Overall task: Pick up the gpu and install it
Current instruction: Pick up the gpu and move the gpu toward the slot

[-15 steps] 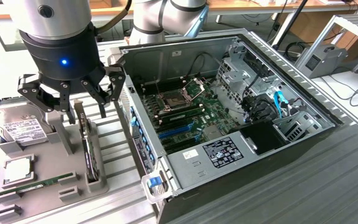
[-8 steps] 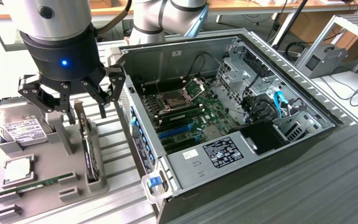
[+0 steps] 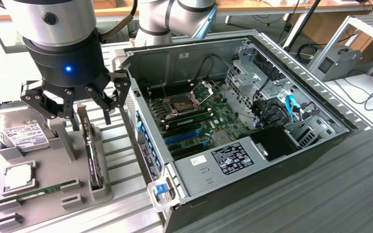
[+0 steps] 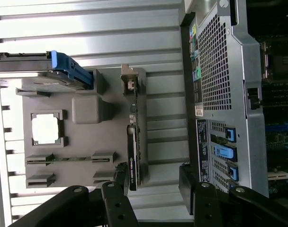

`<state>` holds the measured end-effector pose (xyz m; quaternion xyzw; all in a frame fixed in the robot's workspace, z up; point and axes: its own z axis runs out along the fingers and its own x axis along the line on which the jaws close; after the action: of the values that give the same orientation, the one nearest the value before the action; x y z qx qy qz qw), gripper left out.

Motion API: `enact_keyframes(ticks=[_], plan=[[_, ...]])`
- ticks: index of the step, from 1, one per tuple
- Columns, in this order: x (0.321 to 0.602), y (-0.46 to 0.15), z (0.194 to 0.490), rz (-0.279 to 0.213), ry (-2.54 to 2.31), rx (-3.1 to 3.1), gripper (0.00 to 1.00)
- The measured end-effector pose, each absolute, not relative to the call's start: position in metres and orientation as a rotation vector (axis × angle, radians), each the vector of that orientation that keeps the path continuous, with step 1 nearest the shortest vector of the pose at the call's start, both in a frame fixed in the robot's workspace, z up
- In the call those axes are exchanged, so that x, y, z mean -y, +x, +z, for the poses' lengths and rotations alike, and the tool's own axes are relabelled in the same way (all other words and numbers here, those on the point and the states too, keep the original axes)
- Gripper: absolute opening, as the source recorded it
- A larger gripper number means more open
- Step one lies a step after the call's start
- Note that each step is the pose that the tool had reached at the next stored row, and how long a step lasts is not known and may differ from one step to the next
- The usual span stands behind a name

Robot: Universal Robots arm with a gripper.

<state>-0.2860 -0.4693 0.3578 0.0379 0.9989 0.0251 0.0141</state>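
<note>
- An open computer case [image 3: 167, 60] fills the centre and right of the exterior view, its motherboard showing.
- A slatted metal table [image 3: 342, 194] runs under everything.
- A grey holder [image 3: 57, 141] sits at the lower left of the exterior view, just beside the case.
- My gripper [image 3: 83, 114] hangs at the upper left of that view, over the holder's far end. Its fingers are spread wide and hold nothing.
- The gpu [image 3: 94, 155] stands on edge in a holder slot nearest the case. In the wrist view my fingers [image 4: 118, 189] flank one end of the gpu [image 4: 134, 146] without touching it.
- A hard drive [image 3: 18, 128] stands at the holder's left edge.
- A processor chip [image 3: 19, 177] lies flat below it.
- A green memory stick [image 3: 37, 191] lies nearest the bottom edge.
</note>
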Motion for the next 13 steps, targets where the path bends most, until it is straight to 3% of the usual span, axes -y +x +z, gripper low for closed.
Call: enact_keyframes(ticks=[9, 11, 13], plan=[[0.469, -0.286, 0.356, 0.078, 0.118, -3.11, 0.56], [0.469, -0.289, 0.334, 0.078, 0.118, -3.11, 0.56], [0.469, -0.289, 0.334, 0.078, 0.118, -3.11, 0.56]])
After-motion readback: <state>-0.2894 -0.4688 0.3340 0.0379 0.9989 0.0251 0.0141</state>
